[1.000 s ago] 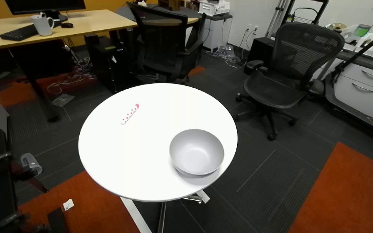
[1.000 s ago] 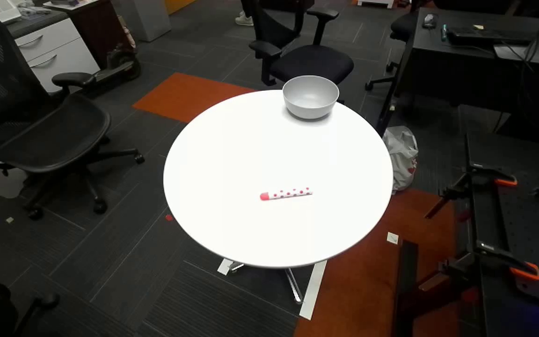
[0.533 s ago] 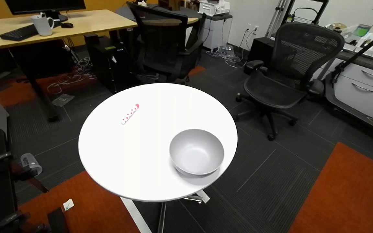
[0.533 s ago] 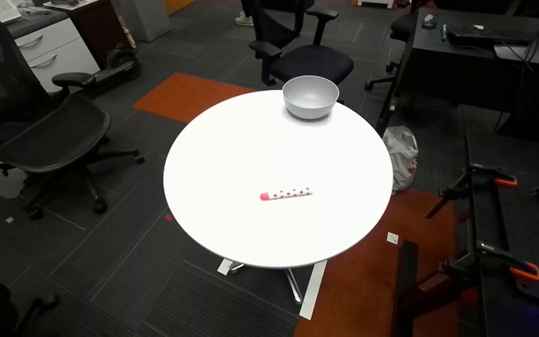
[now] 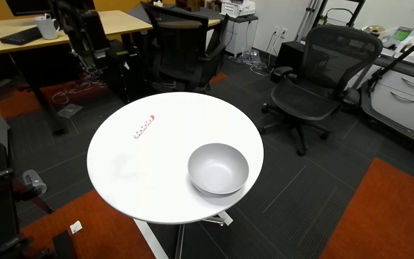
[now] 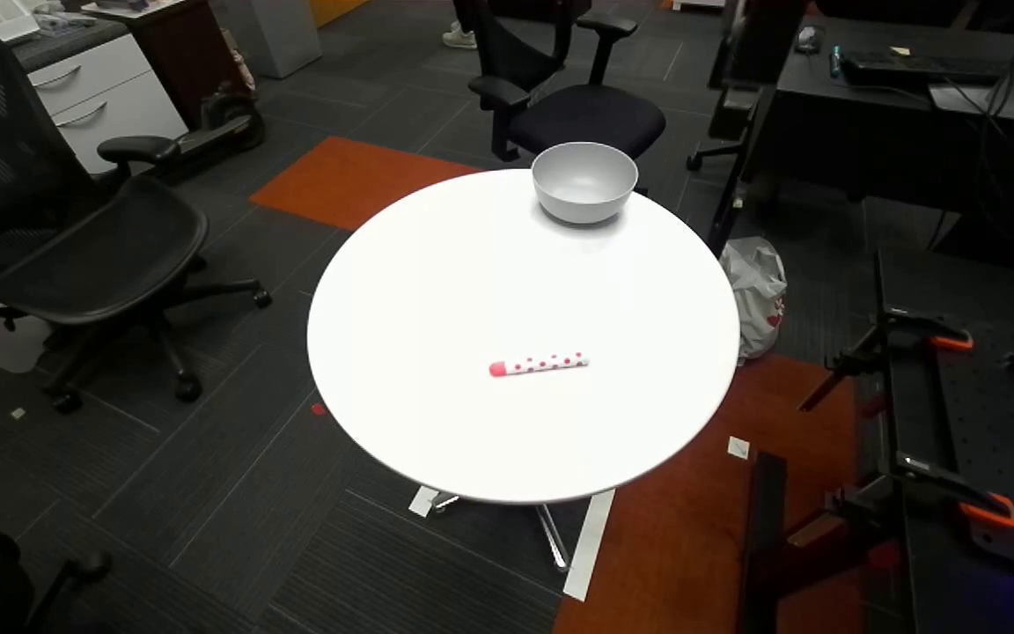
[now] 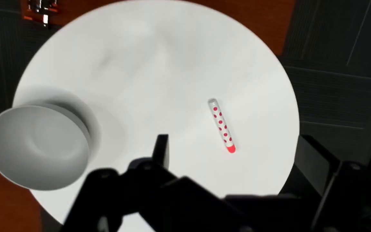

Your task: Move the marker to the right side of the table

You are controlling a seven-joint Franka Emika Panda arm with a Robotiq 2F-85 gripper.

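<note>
In the wrist view, the dotted red-tipped marker lies on the round white-topped table, long axis near 11-to-5 o'clock, toward 11 o'clock from the Robotiq gripper, whose jaws stand spread, unloaded.

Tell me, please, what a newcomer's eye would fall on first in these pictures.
Probably the round white table, bright in the middle of both exterior views against the dark carpet. On it, the grey bowl near the edge and, well apart from it, the red-dotted marker would likely stand out next. In the wrist view, the dark, open pincer spans the lower part.
</note>
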